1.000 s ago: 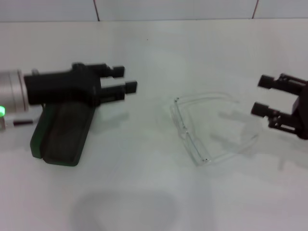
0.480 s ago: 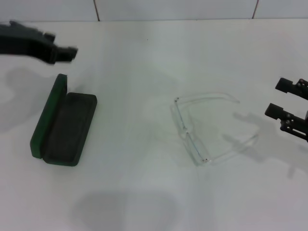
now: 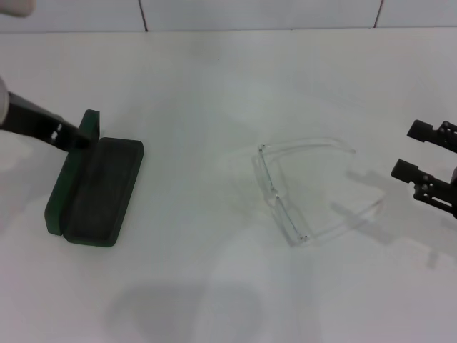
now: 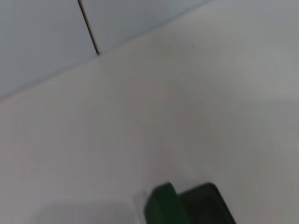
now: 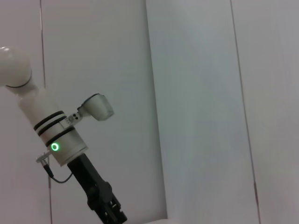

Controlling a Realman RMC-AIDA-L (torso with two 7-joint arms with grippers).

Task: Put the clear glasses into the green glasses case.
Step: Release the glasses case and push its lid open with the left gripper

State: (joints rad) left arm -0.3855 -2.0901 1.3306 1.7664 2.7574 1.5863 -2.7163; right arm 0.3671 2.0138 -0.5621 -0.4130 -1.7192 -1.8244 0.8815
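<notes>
The case [image 3: 96, 189] lies open on the table's [image 3: 214, 93] left, the glasses [image 3: 307, 189] well apart at centre-right. The right gripper [image 3: 410, 151] hangs released beside the glasses. The left gripper [image 3: 68, 134] sits at the case's far end, its jaws partly open.

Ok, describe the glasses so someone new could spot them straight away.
On the white table, look to the robot's right of centre, between the green case and the right gripper. The glasses lie there with arms unfolded toward that gripper. They are fully transparent, showing only as faint outlines, unlike the dark, solid case.
</notes>
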